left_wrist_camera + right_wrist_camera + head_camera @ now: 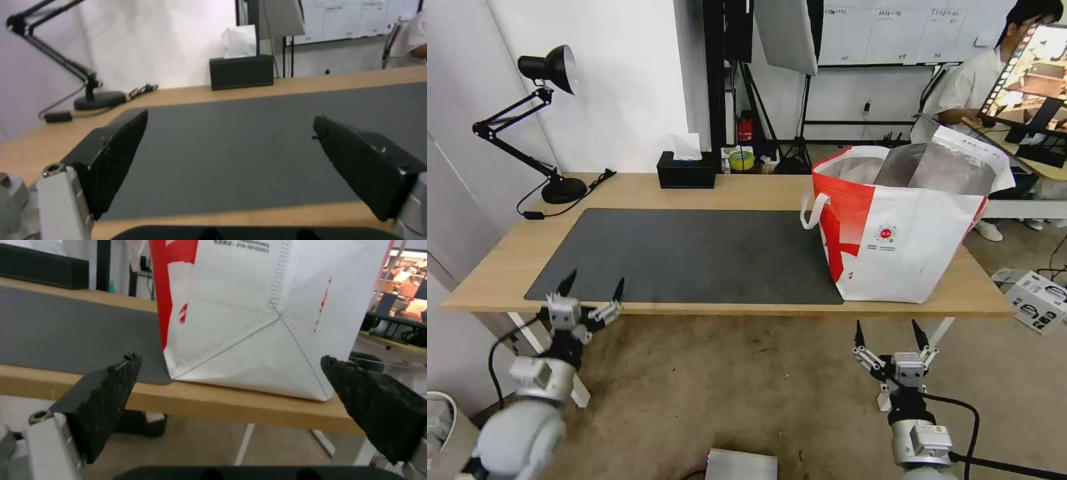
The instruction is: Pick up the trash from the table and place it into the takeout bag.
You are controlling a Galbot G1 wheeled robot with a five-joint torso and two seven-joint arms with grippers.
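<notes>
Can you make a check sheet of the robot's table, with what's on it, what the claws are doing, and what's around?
Surface: light-wood table with a dark grey mat.
Job's things: takeout bag upright at the table's right end; no trash seen.
Clutter: black tissue box, desk lamp.
Grippers: left gripper open at the near edge; right gripper open, below table level.
Cables: lamp cord on the table.
Surroundings: tripods, whiteboard.

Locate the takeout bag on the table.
In the head view, the takeout bag stands upright at the right end of the table, its base overlapping the dark grey mat, beyond the right pincer.
</notes>
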